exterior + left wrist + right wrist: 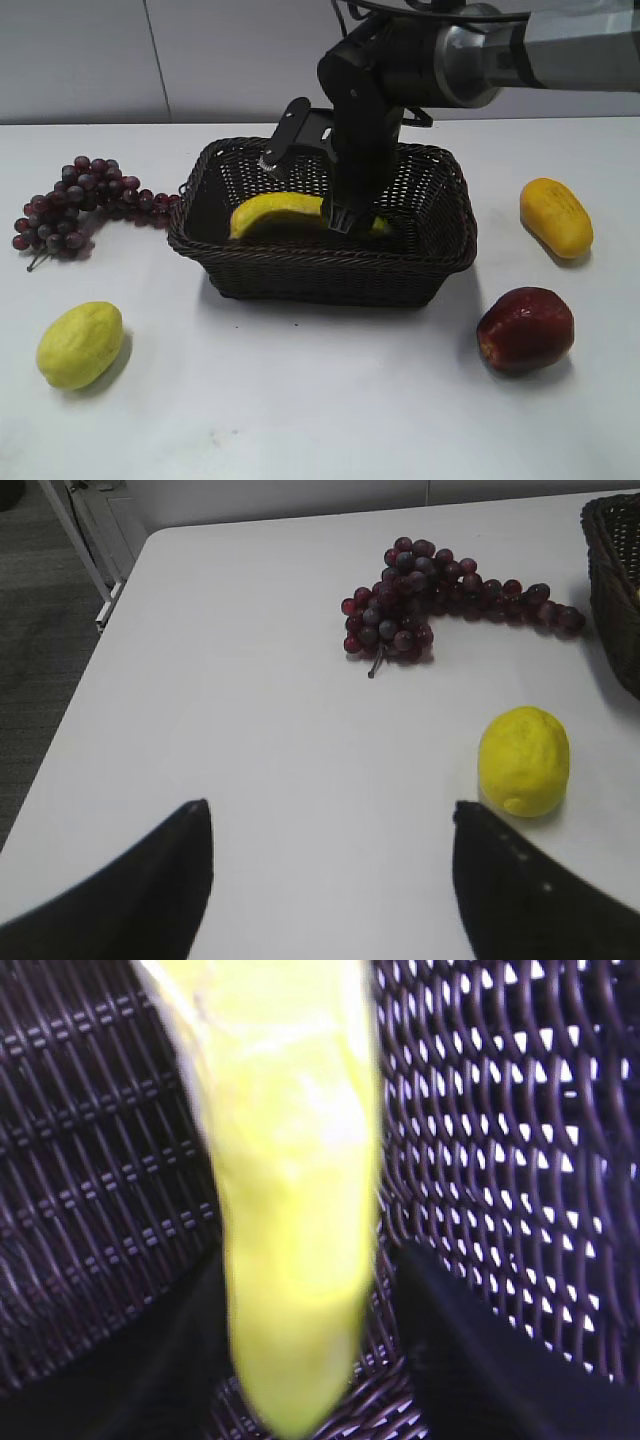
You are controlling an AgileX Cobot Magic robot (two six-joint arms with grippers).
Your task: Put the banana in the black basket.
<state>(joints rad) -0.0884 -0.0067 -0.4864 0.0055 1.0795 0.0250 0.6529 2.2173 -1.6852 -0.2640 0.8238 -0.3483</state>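
- A dark wicker basket point(300, 270) sits mid-table; the right gripper point(350, 222) reaches down into it
- The banana point(275, 212) lies inside the basket, between that claw's fingers; they have let go of it
- The banana looks light, stiff, glossy, likely slippery; its thick middle seems the best place to hold
- The left gripper point(330, 880) hangs wide open and empty over bare table
- The left wrist and exterior views show the table edge; only the exterior view shows the apple point(525, 330)
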